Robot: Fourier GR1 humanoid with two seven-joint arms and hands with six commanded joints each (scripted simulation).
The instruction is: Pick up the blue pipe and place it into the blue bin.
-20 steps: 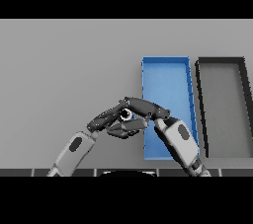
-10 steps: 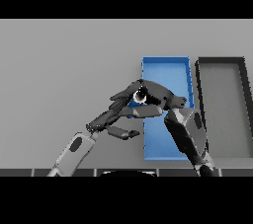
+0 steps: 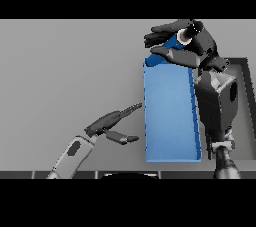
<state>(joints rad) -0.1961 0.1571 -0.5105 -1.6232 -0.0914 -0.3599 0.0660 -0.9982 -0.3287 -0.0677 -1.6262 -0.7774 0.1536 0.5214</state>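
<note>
A: What is showing at the lower left?
B: The left hand (image 3: 111, 124), fingers lying straight and apart beside the shallow blue rectangular bin (image 3: 170, 116).
A: And upper right?
B: The right hand (image 3: 187, 51) is curling round the short blue pipe (image 3: 176, 41), holding it above the bin's far end.

Blue bin (image 3: 170, 121) interior open below; black bin (image 3: 246, 71) beside.

The right arm reaches up the view's right side, its hand (image 3: 192, 51) raised high with fingers and thumb curled around something blue. The left arm enters from the lower left; its hand (image 3: 109, 123) lies low, fingers straight, pointing right, thumb spread below.
</note>
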